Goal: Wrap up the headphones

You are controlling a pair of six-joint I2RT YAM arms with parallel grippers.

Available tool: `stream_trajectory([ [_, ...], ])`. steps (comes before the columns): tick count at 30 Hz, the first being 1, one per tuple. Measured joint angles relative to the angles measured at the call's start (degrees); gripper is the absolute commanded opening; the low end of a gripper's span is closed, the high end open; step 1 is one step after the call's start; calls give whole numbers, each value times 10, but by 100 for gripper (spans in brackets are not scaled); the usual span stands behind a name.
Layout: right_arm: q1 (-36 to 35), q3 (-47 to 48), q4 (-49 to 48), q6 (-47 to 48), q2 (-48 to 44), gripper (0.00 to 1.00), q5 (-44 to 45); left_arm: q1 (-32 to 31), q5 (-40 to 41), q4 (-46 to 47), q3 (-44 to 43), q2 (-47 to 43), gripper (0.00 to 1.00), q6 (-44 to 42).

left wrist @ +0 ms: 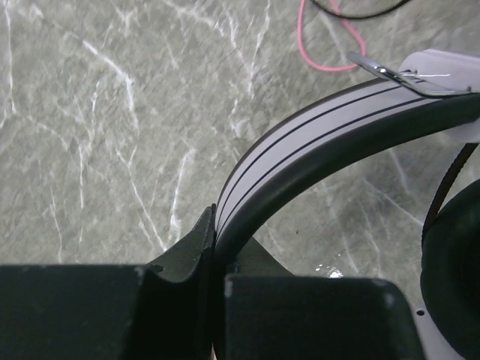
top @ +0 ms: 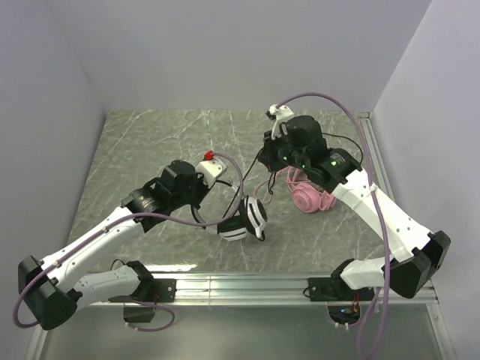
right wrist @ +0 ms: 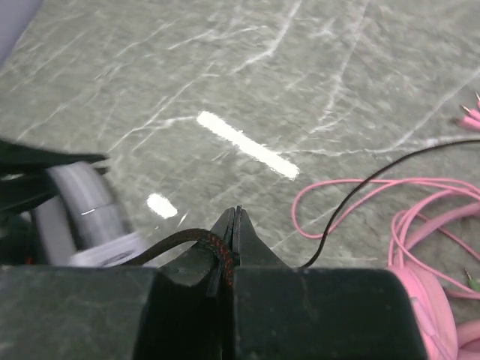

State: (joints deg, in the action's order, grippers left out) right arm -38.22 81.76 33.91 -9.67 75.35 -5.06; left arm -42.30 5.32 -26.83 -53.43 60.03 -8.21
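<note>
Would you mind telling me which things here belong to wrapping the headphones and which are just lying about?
Job: black-and-white headphones, headband in left gripper; black cable, pinched in right gripper; pink headphones; pink cable.
Not part of it: marble table; aluminium rail.

I have the nearer headset (top: 251, 219) near the middle of the worktop (top: 150, 142); the farther headset (top: 309, 196) lies to its right, slightly behind.

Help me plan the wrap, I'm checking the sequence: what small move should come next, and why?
Probably carry the right tool, shut on the black cable, around the headband of the black-and-white headset to lay a loop: the left tool clamps that headband, and the cable trails loose across the table.
</note>
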Motion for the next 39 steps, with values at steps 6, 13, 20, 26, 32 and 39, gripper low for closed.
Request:
stream_trajectory([
  [6,68,-68,-47,-14,-8,0,-37,0,-73,20,8,-26,0,-3],
  [13,86,-213,-180,-23,-43,0,-130,24,-135,37,8,-85,0,45],
  [20,86,-329,-346,-41,-53,0,-220,33,-86,-39,-118,-35,0,171],
  [26,87,-384,-427,-73,-69,0,-203,35,-38,-92,-182,12,0,225],
  [32,108,-394,-431,-85,-106,0,-139,35,-24,-131,-170,12,0,224],
  [39,122,-379,-451,-95,-94,0,-166,46,-29,-146,-170,7,1,259],
])
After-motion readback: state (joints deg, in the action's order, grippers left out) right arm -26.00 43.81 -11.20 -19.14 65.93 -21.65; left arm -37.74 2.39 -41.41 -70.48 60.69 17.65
